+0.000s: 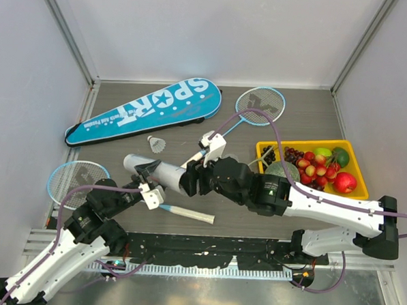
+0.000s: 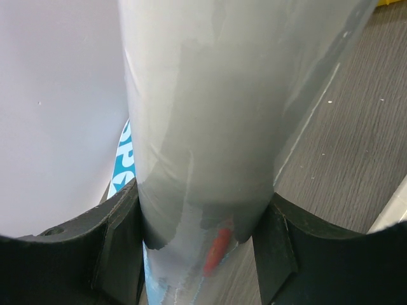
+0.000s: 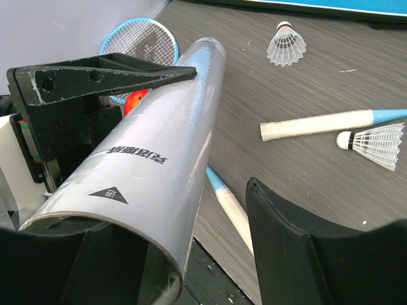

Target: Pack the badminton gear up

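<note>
The long white tube (image 1: 158, 172) hangs tilted above the table. My left gripper (image 1: 149, 187) is shut on it, with both fingers pressed to its sides in the left wrist view (image 2: 205, 197). My right gripper (image 1: 192, 180) is open at the tube's open end (image 3: 146, 184); its right finger (image 3: 299, 248) stands apart from the tube. One racket (image 1: 78, 180) lies at the left, its handle (image 3: 232, 206) under the tube. The other racket (image 1: 260, 104) lies at the back. Two shuttlecocks (image 3: 286, 44) (image 3: 375, 143) lie on the table. The blue SPORT bag (image 1: 148, 110) lies at the back left.
A yellow tray (image 1: 306, 143) of fruit stands at the right. A small red ball (image 3: 135, 100) shows beside the left racket's head, behind the tube. White walls close in the left, back and right.
</note>
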Controlling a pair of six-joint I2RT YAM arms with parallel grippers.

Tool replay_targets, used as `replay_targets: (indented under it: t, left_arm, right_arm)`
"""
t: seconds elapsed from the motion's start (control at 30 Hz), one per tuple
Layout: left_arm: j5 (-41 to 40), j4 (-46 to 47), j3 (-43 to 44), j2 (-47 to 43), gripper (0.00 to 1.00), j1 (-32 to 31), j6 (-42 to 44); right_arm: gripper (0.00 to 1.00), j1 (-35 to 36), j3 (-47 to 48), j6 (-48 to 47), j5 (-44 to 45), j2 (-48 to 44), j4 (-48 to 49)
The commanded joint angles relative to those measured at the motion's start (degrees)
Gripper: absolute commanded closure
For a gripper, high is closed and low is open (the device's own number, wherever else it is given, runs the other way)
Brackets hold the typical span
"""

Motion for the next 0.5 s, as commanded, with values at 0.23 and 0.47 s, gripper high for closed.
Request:
replay_targets:
  t: [0.23, 0.47]
  left_arm:
    - [0.8, 5.2, 1.5, 0.2, 1.00, 0.0, 0.3]
    - [-0.8, 4.2, 2.1, 1.5, 1.00, 0.0, 0.5]
  right_arm:
    - [0.25, 0.2, 4.8, -1.6, 1.1, -2.0, -1.7]
    - [0.21, 0.2, 0.7, -3.8, -4.6, -12.5, -1.1]
